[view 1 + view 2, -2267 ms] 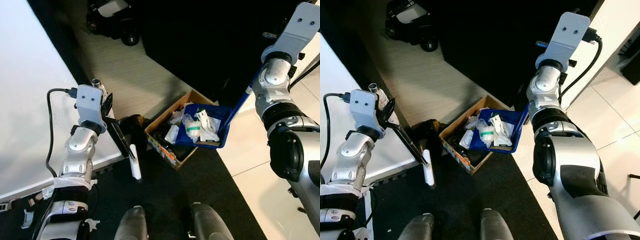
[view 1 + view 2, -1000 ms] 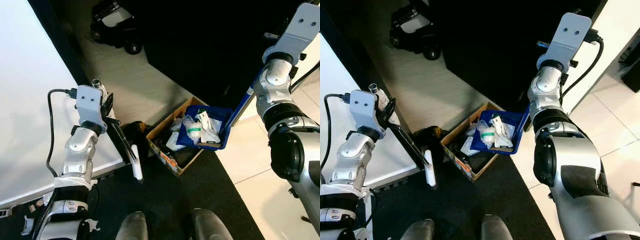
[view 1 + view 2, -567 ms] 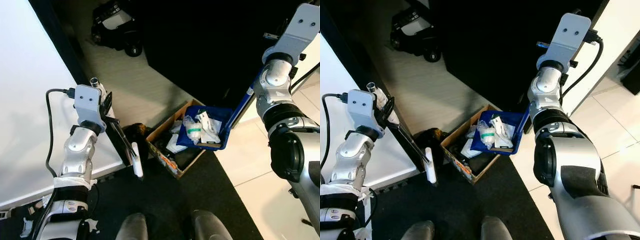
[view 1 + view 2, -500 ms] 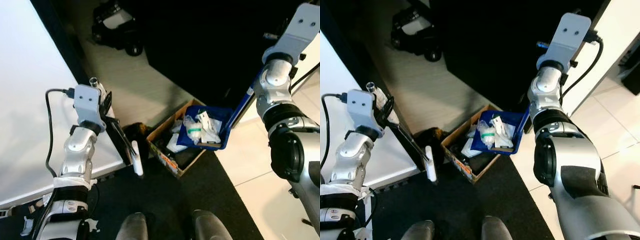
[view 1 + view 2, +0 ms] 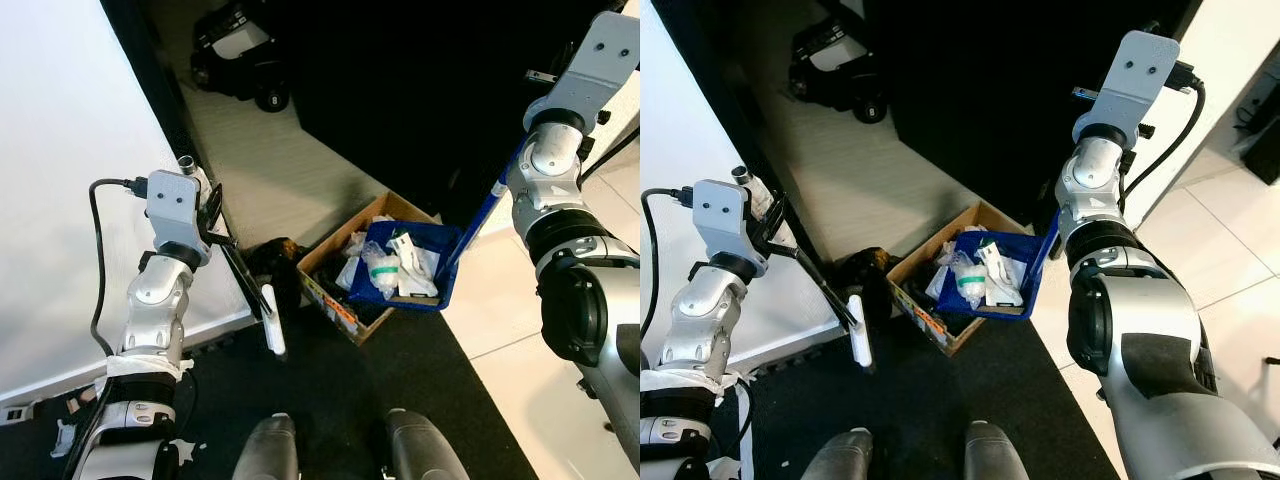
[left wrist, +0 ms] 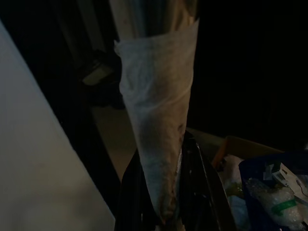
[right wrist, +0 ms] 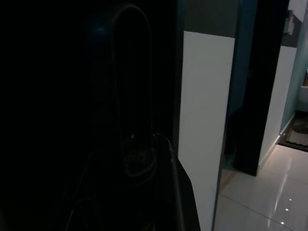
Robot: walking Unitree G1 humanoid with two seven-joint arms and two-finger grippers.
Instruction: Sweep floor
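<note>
While the left hand (image 5: 213, 222) grips it, the broom (image 5: 262, 318) hangs below.

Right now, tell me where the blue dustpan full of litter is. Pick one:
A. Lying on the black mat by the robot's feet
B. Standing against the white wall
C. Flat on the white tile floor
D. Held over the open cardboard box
D. The blue dustpan, loaded with crumpled wrappers, hangs by its long blue handle at the right arm and overlaps the open cardboard box on the floor.

No legible text, seemingly.
</note>
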